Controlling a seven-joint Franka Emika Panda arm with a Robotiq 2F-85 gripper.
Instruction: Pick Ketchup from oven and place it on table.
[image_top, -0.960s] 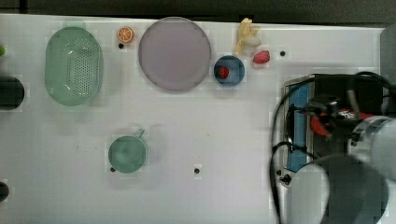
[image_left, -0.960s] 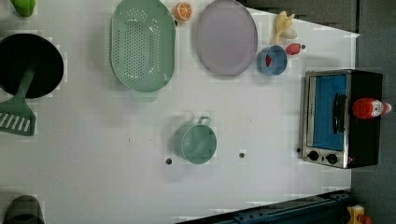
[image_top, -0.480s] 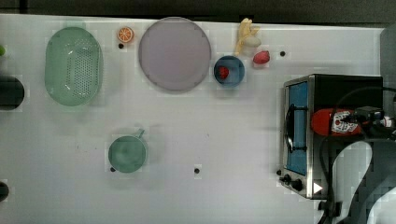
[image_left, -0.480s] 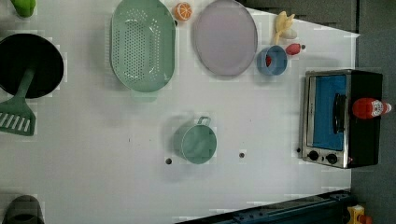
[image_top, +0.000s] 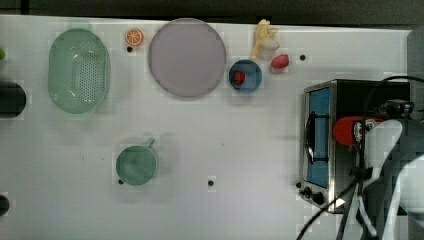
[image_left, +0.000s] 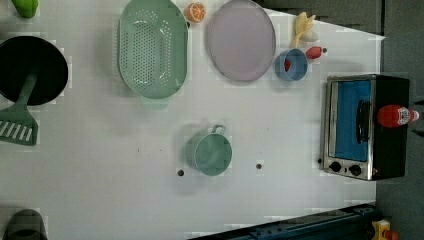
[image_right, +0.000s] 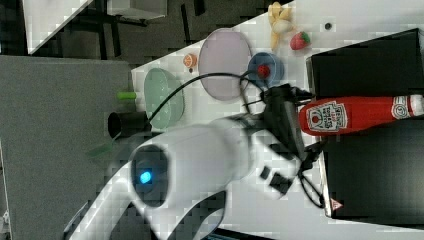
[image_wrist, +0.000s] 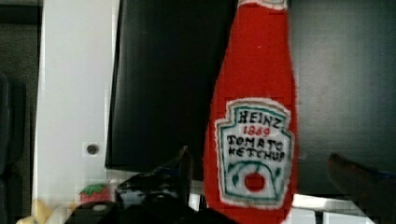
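While the ketchup (image_right: 357, 115) lay on its side across the oven's (image_right: 370, 172) black top, I had the arm on the approach, with nothing grasped. In the top view the bottle's red base pointed toward the glass door and the rest ran under the arm; in the left view its white cap reached the oven's back edge. It lay on the roof, not inside. In the wrist view the label sat between the tool's (image_wrist: 261, 175) two dark fingers, which stood wide apart, one on each side of the bottle's body and neither touching it. In the right view the tool hung just at the bottle's base end, by the label.

I judged this the reach step: the pick had not begun and the worktop (image_top: 250, 150) still waited. The next move, as I read it, called for bringing the tool down until the fingers straddled the body near the label, then closing squarely across the narrow width. The bottle looked soft and round, so an off-centre pinch could roll it along the roof. Open worktop lay near the cup (image_top: 136, 164) for the set-down.
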